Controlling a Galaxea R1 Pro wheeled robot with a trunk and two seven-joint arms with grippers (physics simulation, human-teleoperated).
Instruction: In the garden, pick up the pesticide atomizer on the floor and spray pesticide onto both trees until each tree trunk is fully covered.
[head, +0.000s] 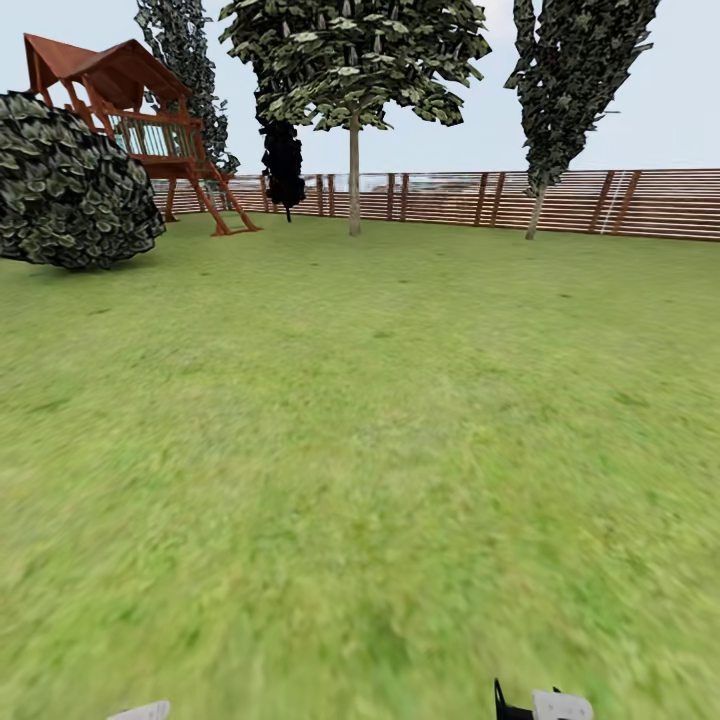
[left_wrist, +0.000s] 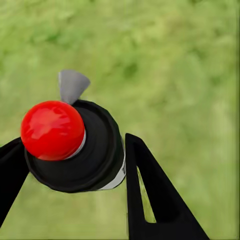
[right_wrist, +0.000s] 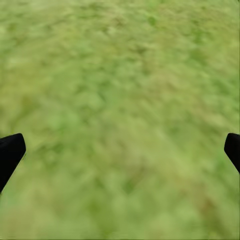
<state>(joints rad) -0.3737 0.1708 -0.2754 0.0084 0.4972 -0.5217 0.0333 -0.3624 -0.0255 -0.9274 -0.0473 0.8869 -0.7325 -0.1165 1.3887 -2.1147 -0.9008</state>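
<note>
The pesticide atomizer (left_wrist: 95, 150), black with a red nozzle top (left_wrist: 52, 130) and a strip of white label, sits between the black fingers (left_wrist: 150, 195) of my left gripper (left_wrist: 75, 145), which is shut on it above blurred grass. My right gripper (right_wrist: 122, 150) is open, with only grass between its fingertips. In the head view a tree (head: 350, 60) with a straight bare tree trunk (head: 354, 180) stands far ahead by the fence. A second leafy tree (head: 570, 80) with a thinner leaning trunk (head: 536, 213) is to its right.
Open garden lawn (head: 360, 450) stretches to a brown slat fence (head: 600, 203). A wooden playset (head: 130, 110) and a large round bush (head: 70, 185) stand at the far left. A narrow black tree (head: 283, 165) is next to the middle tree. Bits of my arms (head: 545, 705) show at the bottom edge.
</note>
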